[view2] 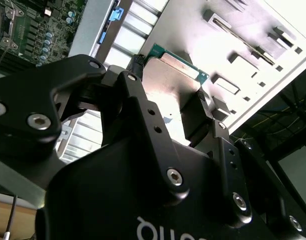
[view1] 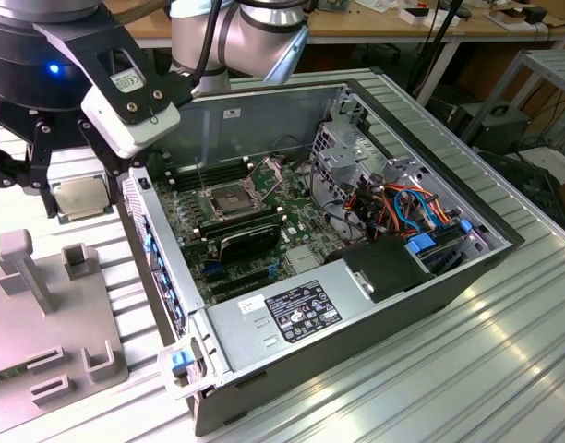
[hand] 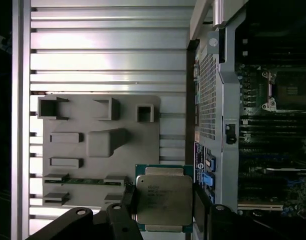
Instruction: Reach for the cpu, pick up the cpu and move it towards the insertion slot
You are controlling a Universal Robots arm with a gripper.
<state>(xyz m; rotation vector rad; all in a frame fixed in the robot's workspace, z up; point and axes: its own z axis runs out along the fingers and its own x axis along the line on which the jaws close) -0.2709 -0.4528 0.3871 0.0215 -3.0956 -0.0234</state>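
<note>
Jaws are closing on the cpu (hand: 164,202) from two opposite edges, narrowed to its width, so the chip is hanging flat with its metal lid exposed between the dark fingers (hand: 200,207); gripper (view2: 168,107) is carrying it level, likely to keep it square for seating. Relative to the open computer case (view1: 375,323), the chip is sitting just outside the perforated rear wall, above the grey fixture tray (hand: 100,172) on the ribbed desk (hand: 108,55), while the insertion slot (view1: 234,198) is lying inside the case, well apart.
</note>
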